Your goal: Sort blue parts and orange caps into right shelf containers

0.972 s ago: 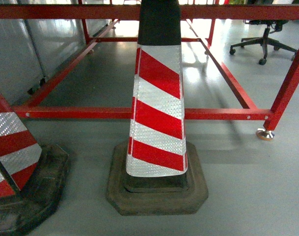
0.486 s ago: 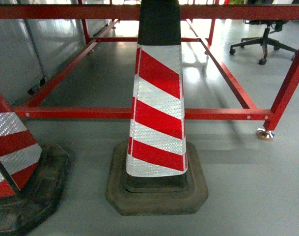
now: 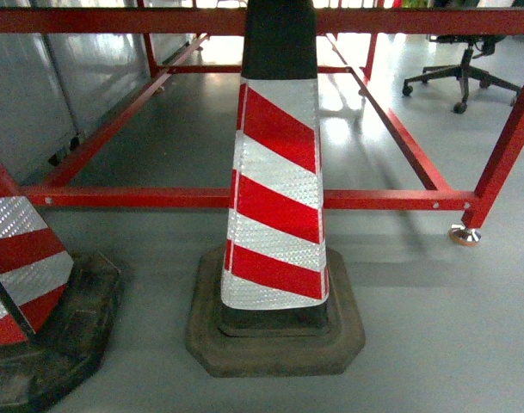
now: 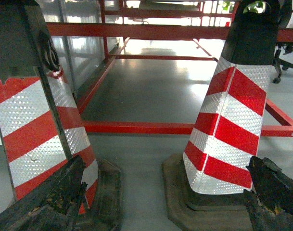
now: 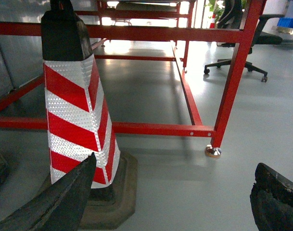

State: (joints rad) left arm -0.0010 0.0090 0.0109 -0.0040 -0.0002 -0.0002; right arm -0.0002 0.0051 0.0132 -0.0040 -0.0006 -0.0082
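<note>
No blue parts, orange caps or right shelf containers show close by. My left gripper (image 4: 168, 163) is open, its dark worn fingertips (image 4: 64, 192) far apart at the bottom corners of the left wrist view, and only grey floor and traffic cones lie between them. My right gripper (image 5: 176, 162) is open as well, with bare grey floor between its fingers (image 5: 273, 197). Neither gripper appears in the head view.
A red-and-white striped traffic cone (image 3: 277, 189) on a black base stands close ahead, and a second cone (image 3: 21, 258) at the left. Behind them runs a low red steel frame (image 3: 373, 200) with a foot (image 3: 464, 234). An office chair (image 3: 462, 73) stands far right.
</note>
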